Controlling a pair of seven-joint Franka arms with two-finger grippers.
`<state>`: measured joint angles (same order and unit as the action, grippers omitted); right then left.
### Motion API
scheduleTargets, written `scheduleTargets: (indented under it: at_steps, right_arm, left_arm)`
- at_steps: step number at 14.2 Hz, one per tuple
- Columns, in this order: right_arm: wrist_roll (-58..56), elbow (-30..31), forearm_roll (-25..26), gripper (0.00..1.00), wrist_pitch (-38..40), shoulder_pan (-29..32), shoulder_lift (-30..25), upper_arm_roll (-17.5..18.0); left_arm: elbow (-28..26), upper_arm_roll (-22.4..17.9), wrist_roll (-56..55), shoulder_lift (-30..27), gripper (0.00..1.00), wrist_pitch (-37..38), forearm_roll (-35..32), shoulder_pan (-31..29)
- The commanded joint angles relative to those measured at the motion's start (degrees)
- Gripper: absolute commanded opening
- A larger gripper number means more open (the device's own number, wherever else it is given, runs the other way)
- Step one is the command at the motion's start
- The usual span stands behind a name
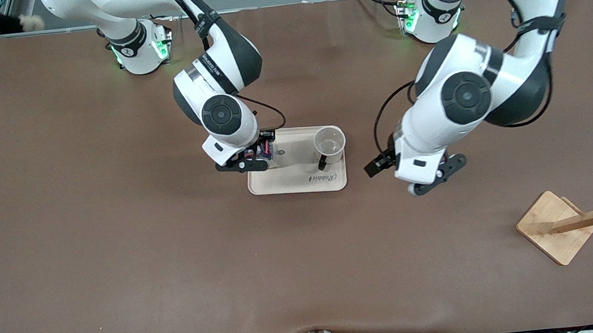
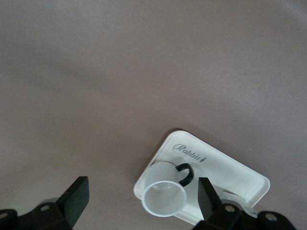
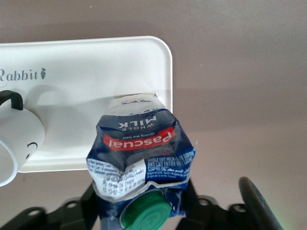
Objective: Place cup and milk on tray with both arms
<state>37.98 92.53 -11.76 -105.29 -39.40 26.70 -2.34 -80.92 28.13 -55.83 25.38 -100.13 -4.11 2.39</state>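
The cup (image 1: 330, 144) stood upright on the tray (image 1: 298, 180), at the end toward the left arm. The milk (image 3: 141, 158) stood on the tray's end toward the right arm, beside the cup, with the right gripper (image 1: 257, 156) around it; whether the fingers pressed the carton could not be told. The left gripper (image 1: 427, 173) hung over the bare table (image 1: 119, 249) beside the tray, its fingers (image 2: 76, 199) spread wide and holding nothing.
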Motion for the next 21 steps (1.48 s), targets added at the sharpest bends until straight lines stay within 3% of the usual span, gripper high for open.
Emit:
scheduleTargets:
  at_steps: [1,6,10,13,16,17,19,21]
  right_arm:
    - [1.3,-0.9,0.6,1.0,0.7,-0.3,0.1,-0.6]
    - [0.6,-9.1,0.4,1.0,1.3,2.2,-0.5,-0.7]
    - [0.5,-20.4,0.6,1.0,13.6,9.1,-0.6,-0.7]
    - [0.7,-26.9,0.6,1.0,17.5,14.4,-0.7,-0.8]
    - [0.8,-27.8,1.7,1.0,18.9,16.6,-3.7,-1.2]
    - [0.5,-27.8,5.0,1.0,19.8,16.6,-5.2,-1.0]
    - [-2.7,-25.1,10.7,1.0,21.9,16.8,-8.8,-1.0]
    - [-9.1,-19.6,11.5,1.0,21.6,19.9,-13.1,-2.3]
  left_arm:
    - [-0.6,0.2,8.3,-4.8,1.0,5.7,-1.2,-3.9]
    - [-0.6,0.1,22.8,-11.9,1.0,10.5,-1.2,-9.5]
    - [-0.6,-0.4,29.2,-15.1,1.0,10.6,-1.2,-15.7]
    - [-0.6,-0.3,31.5,-16.1,1.0,10.6,-1.2,-18.7]
    - [-0.6,-0.6,32.3,-18.0,1.0,10.7,-1.5,-19.3]
    - [-0.6,-0.6,32.5,-18.9,1.0,11.3,-1.9,-19.3]
    - [-0.9,-1.1,33.6,-21.0,1.0,13.3,-2.0,-19.9]
    - [-0.8,-1.1,37.2,-21.9,1.0,14.3,-2.0,-20.3]
